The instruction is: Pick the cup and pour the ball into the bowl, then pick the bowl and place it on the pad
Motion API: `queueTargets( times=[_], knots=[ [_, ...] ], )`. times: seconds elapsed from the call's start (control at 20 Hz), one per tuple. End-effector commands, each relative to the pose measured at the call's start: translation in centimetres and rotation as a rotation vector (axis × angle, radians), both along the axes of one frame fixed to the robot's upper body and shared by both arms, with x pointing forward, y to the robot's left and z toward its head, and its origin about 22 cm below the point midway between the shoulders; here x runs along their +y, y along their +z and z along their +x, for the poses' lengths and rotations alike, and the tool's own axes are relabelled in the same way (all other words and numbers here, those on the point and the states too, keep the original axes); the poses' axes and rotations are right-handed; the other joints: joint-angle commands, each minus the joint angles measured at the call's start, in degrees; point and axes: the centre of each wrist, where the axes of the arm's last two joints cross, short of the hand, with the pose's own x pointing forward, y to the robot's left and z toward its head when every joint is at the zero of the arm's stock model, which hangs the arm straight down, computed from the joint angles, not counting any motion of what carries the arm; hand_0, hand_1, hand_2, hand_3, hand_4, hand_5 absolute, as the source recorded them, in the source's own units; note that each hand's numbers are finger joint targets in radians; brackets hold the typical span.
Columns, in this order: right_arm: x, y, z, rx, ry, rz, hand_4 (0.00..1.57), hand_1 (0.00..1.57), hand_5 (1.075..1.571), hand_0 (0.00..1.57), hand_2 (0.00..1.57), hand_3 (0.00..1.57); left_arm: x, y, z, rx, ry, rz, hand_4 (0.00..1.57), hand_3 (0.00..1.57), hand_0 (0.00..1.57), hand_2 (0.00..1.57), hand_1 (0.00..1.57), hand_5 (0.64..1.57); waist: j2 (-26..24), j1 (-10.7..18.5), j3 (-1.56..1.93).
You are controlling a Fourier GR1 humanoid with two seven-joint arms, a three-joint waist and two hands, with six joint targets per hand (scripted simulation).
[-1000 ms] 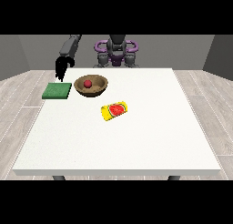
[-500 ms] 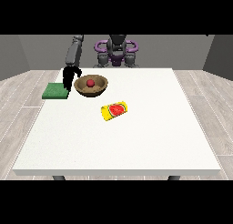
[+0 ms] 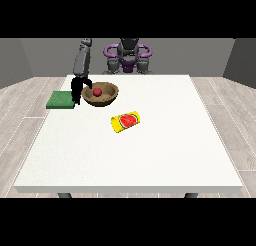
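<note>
wooden bowl (image 3: 101,95) on counter (image 3: 150,155), red ball (image 3: 97,91) inside, beside green pad (image 3: 61,99) | hand at view's left (image 3: 77,88) at bowl's rim, finger state unreadable | likely rigid, light, ball may roll; grasp at rim

Fallen cup (image 3: 126,121) amid open table (image 3: 165,150)

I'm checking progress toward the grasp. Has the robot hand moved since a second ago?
Yes. The robot hand at the view's left came down and shifted right: it was above the green pad, now it is beside the bowl, at its left rim.
</note>
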Motion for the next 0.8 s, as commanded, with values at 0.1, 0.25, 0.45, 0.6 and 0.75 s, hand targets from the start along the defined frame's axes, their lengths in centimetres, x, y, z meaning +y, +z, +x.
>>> queueTargets(
  times=[0.1, 0.25, 0.45, 0.6, 0.75],
  knots=[
    [-1.2, 0.7, 1.2, -0.013, -0.026, -0.001, 0.45, 0.0, 1.544, 0.0, 0.0, 0.0, 1.3, 1.5, -1.2, -0.049, 0.003, 0.01, 1.01, 0.0, 0.0, 0.0, 0.0, 1.542, 3.76, 0.71, 0.8],
    [2.0, -0.1, 1.3, 0.029, -0.007, -0.006, 0.46, 0.0, 1.547, 0.0, 0.0, 0.0, 1.3, 0.2, -1.1, 0.002, 0.01, 0.016, 1.02, 0.0, 0.0, 0.0, 0.0, 1.538, 0.96, 0.01, 0.74],
    [4.5, -0.1, 2.2, 0.002, 0.005, -0.007, 0.46, 0.0, 1.55, 0.0, 0.0, 0.0, 3.0, 1.1, -1.8, -0.021, 0.015, -0.007, 1.02, 0.0, 0.0, 0.0, 0.0, 1.537, 1.49, 0.92, 0.74],
    [4.3, 0.6, 3.0, -0.006, 0.001, -0.01, 0.48, 0.0, 1.547, 0.0, 0.0, 0.0, 5.3, 1.4, -2.7, -0.046, 0.027, -0.001, 1.02, 0.0, 0.0, 0.0, 0.0, 1.54, 3.27, 0.0, 0.75],
    [1.1, -1.7, 0.2, 0.183, -0.188, -0.027, 0.61, 0.88, 1.514, 0.88, 0.58, 0.0, 3.7, 3.1, -2.6, -0.088, -0.005, -0.001, 1.02, 0.0, 0.0, 0.0, 0.0, 1.535, 5.38, 2.52, 0.79]
  ],
)
